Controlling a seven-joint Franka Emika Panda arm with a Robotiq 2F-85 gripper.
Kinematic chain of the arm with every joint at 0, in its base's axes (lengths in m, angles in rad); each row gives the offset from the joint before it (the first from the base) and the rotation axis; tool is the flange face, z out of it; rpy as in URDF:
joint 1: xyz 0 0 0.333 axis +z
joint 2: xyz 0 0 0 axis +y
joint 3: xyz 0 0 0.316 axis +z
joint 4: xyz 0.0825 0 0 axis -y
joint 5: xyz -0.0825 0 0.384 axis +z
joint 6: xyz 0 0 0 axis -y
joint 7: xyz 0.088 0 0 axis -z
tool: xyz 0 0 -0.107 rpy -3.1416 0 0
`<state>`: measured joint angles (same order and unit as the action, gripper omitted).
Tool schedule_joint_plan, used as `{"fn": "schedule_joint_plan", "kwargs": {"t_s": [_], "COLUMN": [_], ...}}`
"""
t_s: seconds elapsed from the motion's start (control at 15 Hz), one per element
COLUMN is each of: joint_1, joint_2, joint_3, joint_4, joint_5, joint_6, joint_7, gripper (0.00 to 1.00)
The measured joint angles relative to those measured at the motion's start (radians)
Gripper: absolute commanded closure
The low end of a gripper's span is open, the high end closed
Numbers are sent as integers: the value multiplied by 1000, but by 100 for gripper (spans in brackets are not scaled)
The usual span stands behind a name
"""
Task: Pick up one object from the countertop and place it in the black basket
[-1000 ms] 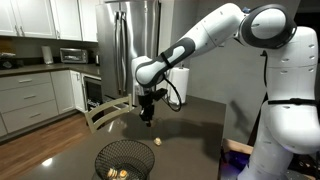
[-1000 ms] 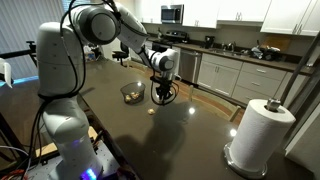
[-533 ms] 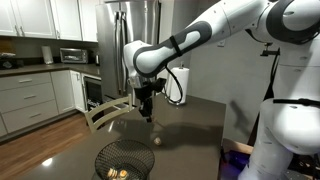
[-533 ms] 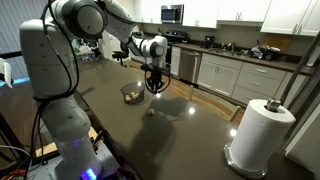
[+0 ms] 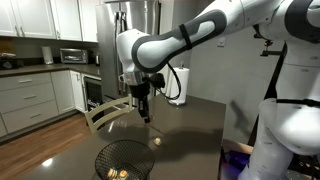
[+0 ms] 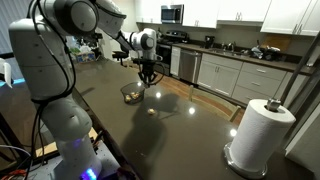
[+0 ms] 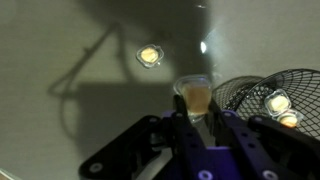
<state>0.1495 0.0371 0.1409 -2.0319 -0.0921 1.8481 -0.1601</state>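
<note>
The arm (image 5: 190,35) is hanging over the dark countertop (image 5: 200,125), with the white paper-towel roll (image 6: 258,135) standing well apart from it. In the wrist view the black basket (image 7: 250,88) is sitting at three o'clock from the gripper (image 7: 196,110) and is holding several tan lumps (image 7: 277,101). The gripper's fingers are pinching the object (image 7: 193,95) above the countertop. Another lump (image 7: 149,55) is lying at eleven o'clock.

Arm (image 5: 190,36) aloft, jaws downward, clamped
</note>
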Motion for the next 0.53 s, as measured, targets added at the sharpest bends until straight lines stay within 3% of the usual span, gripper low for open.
{"fn": "schedule_joint_plan", "kwargs": {"t_s": [0.53], "joint_1": [35], "joint_2": [6], "joint_3": [53], "joint_4": [0], "joint_5": [1], "joint_6": [19], "joint_7": [-180], "gripper": [94]}}
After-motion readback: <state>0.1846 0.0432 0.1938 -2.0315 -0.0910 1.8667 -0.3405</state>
